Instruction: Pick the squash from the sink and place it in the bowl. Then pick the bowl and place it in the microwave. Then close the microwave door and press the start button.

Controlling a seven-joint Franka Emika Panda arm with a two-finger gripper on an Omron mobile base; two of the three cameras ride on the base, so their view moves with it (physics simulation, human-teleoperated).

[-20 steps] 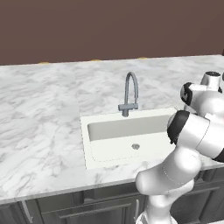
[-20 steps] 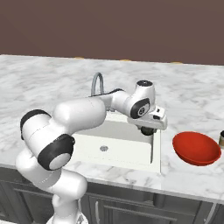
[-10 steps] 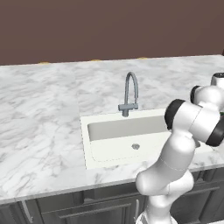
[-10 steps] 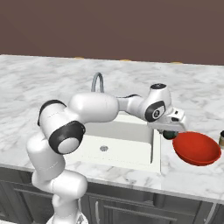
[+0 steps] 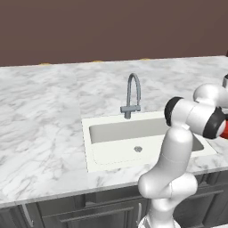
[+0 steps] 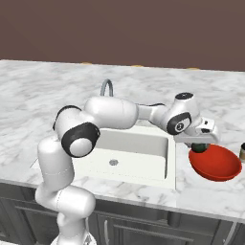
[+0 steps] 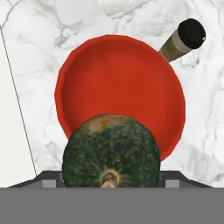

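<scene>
We are in the first step: the squash is out of the sink and needs to go into the bowl. Our gripper is clamped on the squash and holds it up in the air, at the near edge of the bowl. In the hand view the squash sits at the bottom middle of the frame and hides the lower part of the red bowl behind it. In the right base view we see the squash as a small dark ball under the hand, at the right of the frame, just over the left rim of the bowl. We think the next move is to bring the squash a bit more over the middle of the bowl, go down low, and then let go softly so it does not roll or bounce out. The squash is round like a ball, dark green with tiny pale specks, a rusty patch on top and a little tan stem spot. It looks hard and bumpy. The bowl is wide, shallow, smooth and bright red, much wider than the squash. It rests on the white marble surface, which has grey veins. A small bottle with a black cap stands just beside the bowl, at the upper right of the hand view, so we should not bump it. The sink is an off-white box shape with a round drain and a curved grey faucet.
</scene>
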